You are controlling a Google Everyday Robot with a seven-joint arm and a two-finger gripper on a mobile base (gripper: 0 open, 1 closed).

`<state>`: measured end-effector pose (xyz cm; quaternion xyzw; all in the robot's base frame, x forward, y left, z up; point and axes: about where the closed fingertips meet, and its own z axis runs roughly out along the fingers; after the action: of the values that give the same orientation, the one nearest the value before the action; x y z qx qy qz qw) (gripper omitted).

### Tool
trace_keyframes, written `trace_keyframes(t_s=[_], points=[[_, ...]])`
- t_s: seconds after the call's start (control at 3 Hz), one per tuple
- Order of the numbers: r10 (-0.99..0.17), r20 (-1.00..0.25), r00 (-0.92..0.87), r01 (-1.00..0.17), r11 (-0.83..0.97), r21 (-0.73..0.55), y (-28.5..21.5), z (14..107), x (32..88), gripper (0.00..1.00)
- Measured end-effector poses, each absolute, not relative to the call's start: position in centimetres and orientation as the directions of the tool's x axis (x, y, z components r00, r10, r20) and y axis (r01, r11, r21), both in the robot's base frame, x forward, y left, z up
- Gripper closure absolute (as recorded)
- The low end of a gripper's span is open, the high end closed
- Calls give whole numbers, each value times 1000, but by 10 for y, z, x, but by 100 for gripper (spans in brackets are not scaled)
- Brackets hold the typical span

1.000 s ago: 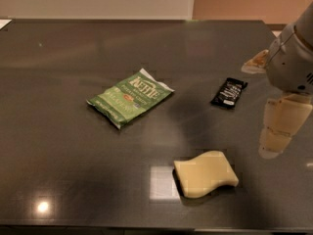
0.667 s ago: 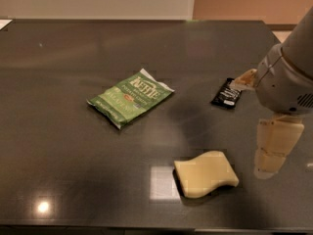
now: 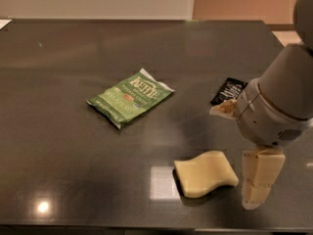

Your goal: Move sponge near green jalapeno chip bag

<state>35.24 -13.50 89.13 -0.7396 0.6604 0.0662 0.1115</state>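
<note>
The pale yellow sponge (image 3: 205, 174) lies flat on the dark table near the front edge. The green jalapeno chip bag (image 3: 130, 97) lies flat at the table's middle, up and to the left of the sponge and well apart from it. My gripper (image 3: 235, 156) hangs just right of the sponge, open and empty. One cream finger (image 3: 259, 177) points down beside the sponge's right end. The other finger (image 3: 222, 108) shows higher up, to the left of the grey wrist.
A small black packet (image 3: 228, 90) lies behind the gripper, partly covered by the wrist. The dark table (image 3: 73, 155) has its front edge just below the sponge. The table's right edge is partly hidden behind the arm.
My arm has moved left and toward the front, closer to the sponge, and now covers part of the black packet. The sponge and the bag have not moved.
</note>
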Motion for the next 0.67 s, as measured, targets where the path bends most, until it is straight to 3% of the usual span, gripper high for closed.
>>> trace_keyframes(t_s=[0.67], points=[[-953, -246, 178, -984, -169, -61, -119, 860, 344, 0]])
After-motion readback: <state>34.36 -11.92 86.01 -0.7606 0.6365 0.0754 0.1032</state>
